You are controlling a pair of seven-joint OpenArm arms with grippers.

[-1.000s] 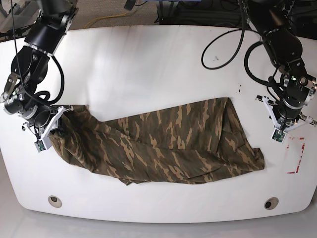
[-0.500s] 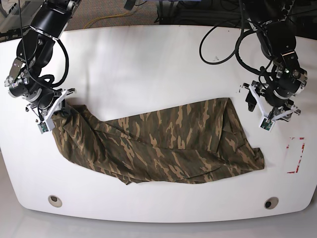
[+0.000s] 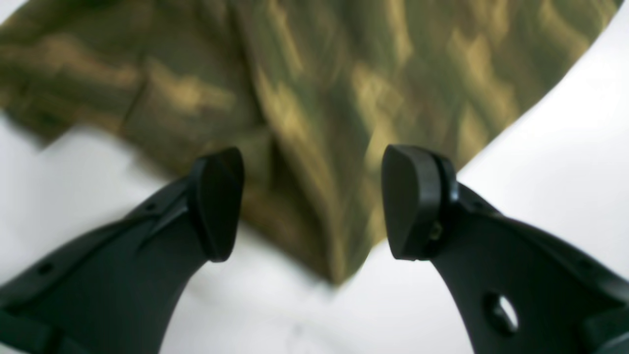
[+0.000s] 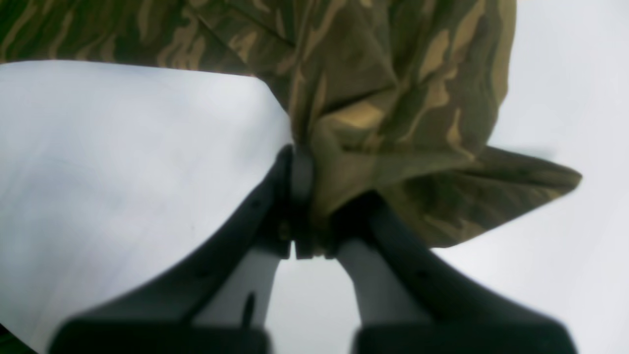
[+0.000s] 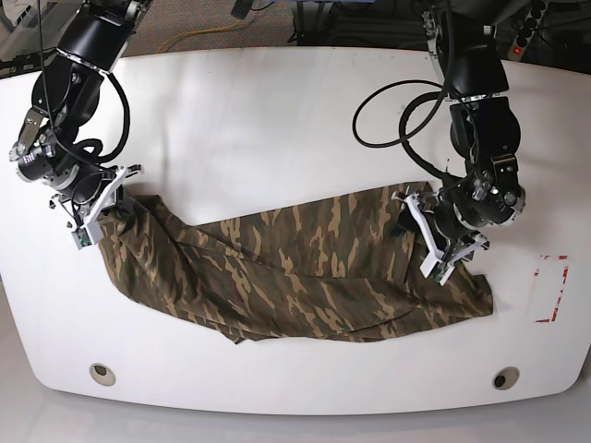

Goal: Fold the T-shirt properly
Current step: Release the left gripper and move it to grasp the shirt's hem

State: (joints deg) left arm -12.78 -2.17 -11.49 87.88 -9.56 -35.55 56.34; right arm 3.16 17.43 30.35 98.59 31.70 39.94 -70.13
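T-shirt [image 5: 305, 272]: camouflage cloth in olive, dark brown and tan, lying rumpled across the near half of the white surface [image 5: 268, 120], stretched from the base view's left side to its right.
Shirt's shape: a long, uneven band with wrinkles along its length; the lower edge sags toward the surface's front rim, and one corner points out at the base view's lower right.
Right tool [image 4: 314, 206]: jaws closed tight on a bunched fold of the shirt's edge; in the right wrist view the cloth spills up and to the right from the pinch, with a flap hanging out to the right.
Right arm's place: at the base view's left end of the shirt [image 5: 92, 208], near the surface's left rim.
Left tool [image 3: 314, 201]: jaws spread wide with nothing between them; the left wrist view is blurred, showing a pointed corner of shirt under the gap and bare surface on both sides.
Left arm's place: over the shirt's end on the base view's right [image 5: 452, 231].
Red marking [image 5: 552, 288]: on the surface, right of the shirt, apart from it.
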